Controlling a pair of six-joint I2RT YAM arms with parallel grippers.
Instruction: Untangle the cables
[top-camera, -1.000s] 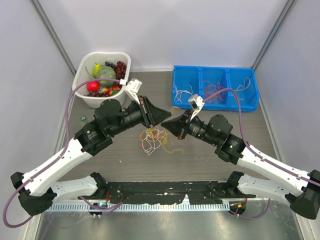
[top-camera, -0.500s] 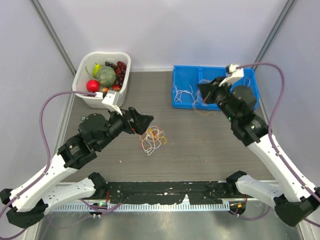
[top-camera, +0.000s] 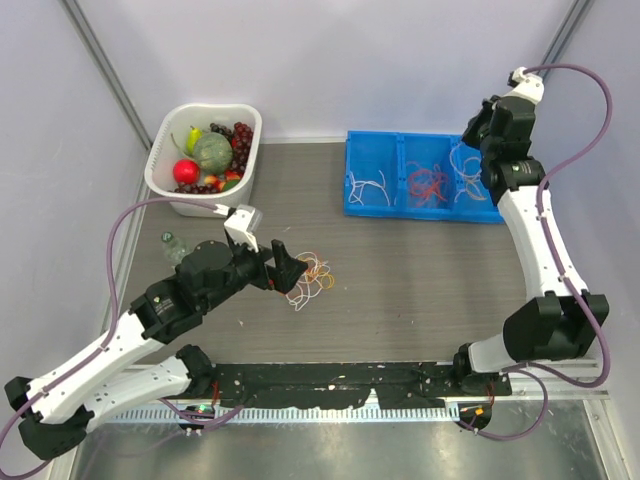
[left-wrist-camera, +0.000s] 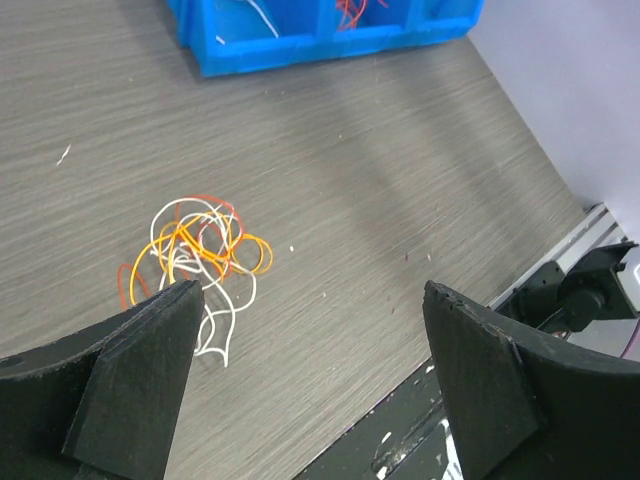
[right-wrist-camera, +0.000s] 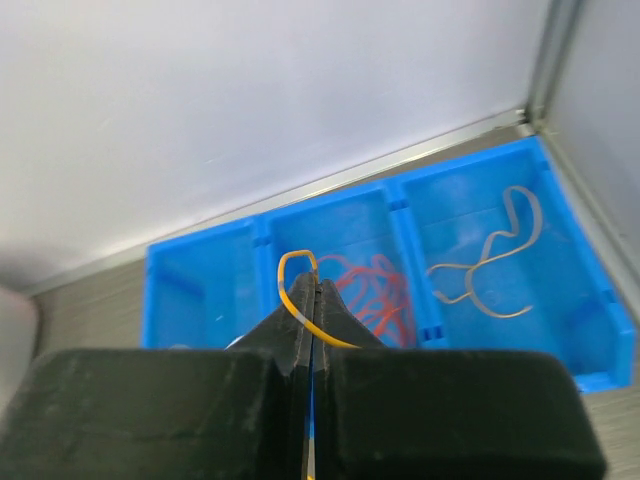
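The cables (top-camera: 310, 277) are lying as a loose orange, white and red tangle near the middle of the desk (top-camera: 420, 300), with bare surface running open toward 3 o'clock and 6 o'clock. The left hand (top-camera: 281, 268) is hovering at their 9 o'clock, spread wide and holding nothing. The right hand (right-wrist-camera: 310, 287) is hanging above the blue bin (top-camera: 430, 212) at 1 o'clock, pinched tight on one yellow strand (right-wrist-camera: 284, 280). A fruit basket (top-camera: 165, 190) is sitting at 11 o'clock.
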